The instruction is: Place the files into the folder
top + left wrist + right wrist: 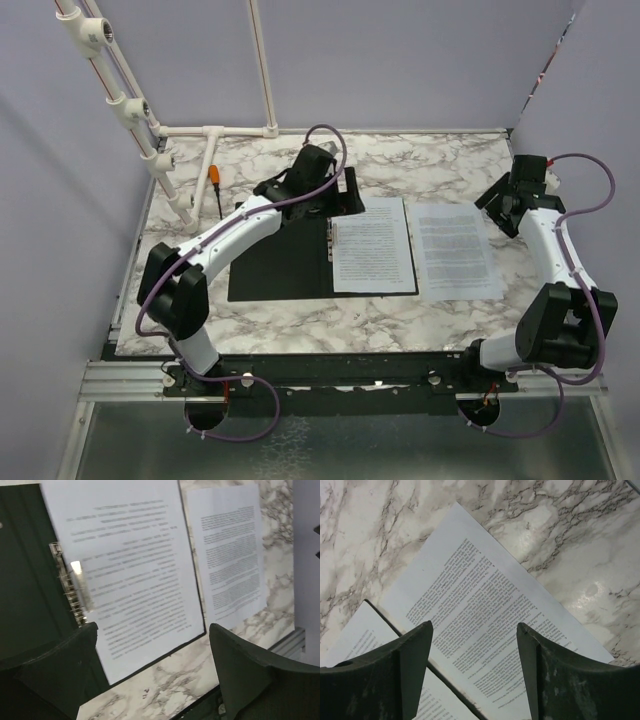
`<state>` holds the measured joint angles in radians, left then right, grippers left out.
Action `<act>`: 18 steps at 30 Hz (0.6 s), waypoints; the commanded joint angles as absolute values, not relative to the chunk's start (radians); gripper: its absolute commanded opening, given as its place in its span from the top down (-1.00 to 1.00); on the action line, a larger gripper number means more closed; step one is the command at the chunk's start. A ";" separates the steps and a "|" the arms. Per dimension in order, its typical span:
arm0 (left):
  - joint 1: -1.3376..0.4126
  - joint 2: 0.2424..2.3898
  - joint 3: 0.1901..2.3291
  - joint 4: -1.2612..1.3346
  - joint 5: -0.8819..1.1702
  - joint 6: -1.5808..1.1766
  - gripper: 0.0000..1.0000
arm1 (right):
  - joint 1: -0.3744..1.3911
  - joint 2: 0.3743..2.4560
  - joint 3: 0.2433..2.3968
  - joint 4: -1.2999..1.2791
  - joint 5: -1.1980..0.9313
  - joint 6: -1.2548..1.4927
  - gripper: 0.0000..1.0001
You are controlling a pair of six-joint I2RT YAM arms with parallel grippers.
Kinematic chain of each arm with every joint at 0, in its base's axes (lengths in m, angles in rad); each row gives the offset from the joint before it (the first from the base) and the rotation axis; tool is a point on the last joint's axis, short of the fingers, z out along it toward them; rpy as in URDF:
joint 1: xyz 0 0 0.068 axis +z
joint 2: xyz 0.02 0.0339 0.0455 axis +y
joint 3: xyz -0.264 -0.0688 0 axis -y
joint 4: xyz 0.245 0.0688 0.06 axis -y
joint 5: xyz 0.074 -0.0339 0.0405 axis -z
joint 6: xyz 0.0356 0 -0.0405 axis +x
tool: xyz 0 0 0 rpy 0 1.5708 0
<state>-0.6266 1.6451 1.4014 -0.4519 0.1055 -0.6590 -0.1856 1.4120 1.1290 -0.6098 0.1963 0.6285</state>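
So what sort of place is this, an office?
Probably a robot test booth: plain lilac walls, a white plastic pipe frame, and two white-and-black robot arms bolted at the edge of a marble-patterned table.

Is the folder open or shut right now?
Open. The folder lies spread flat, black inside facing up, clip exposed, one sheet on its right half.

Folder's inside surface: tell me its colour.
Black. The top external view shows the open folder best.
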 commanded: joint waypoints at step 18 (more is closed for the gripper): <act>-0.877 2.182 1.916 -0.303 0.280 -0.784 -0.88 | -0.293 1.534 1.166 -0.543 -0.060 0.437 -0.64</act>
